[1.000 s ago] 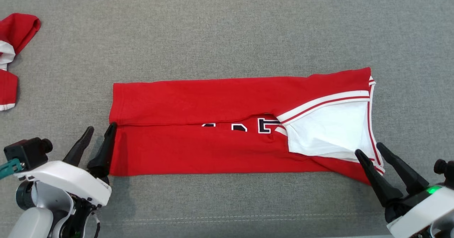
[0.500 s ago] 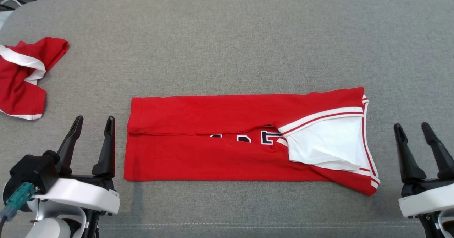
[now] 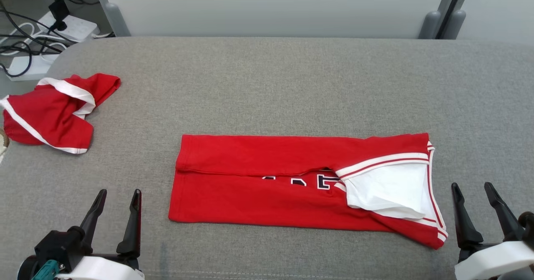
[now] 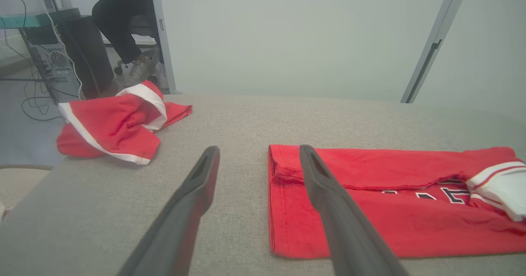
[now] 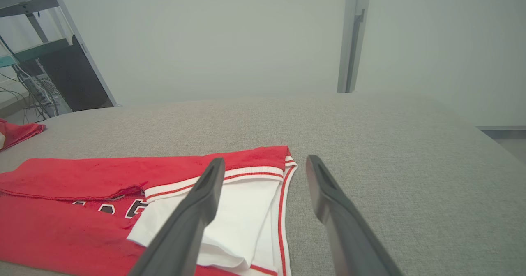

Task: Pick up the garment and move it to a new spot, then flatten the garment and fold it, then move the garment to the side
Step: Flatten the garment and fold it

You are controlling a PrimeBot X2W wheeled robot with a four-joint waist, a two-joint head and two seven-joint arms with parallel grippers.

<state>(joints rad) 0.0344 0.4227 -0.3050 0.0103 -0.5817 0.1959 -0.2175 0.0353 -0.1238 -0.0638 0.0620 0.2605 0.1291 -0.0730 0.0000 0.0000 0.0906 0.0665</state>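
**Position of workpiece.** The garment (image 3: pixel 258 188) lies flat near the middle of the grey worktop (image 3: pixel 267 84), already reduced to a long, narrow band. Its long axis runs from the robot's left to its right, square across the direction in which both sets of fingers point. The white sleeve panel (image 3: pixel 388 188) lies at the right-hand end. The left-hand end is a plain, straight red edge.

**Position of grippers.** The left gripper (image 3: pixel 120 193) stands off the left short edge, with a strip of bare worktop between them. The right gripper (image 3: pixel 470 186) stands just beside the right end, close to the striped corner but apart from it. The right arm is therefore the nearer to its end of the band. Both grippers are spread wide and carry nothing. Neither touches the cloth.

**Controlling relation.** The band lies between the two grippers, one short end facing each. The remaining fold is judged to run across the long axis, one end carried over onto the other, so each gripper must travel inward and forward to reach its end (the left has further to go).

**Caution.** A second red garment (image 3: pixel 54 113) lies crumpled at the far left, well apart from the band. It is judged to be clear of the working path.
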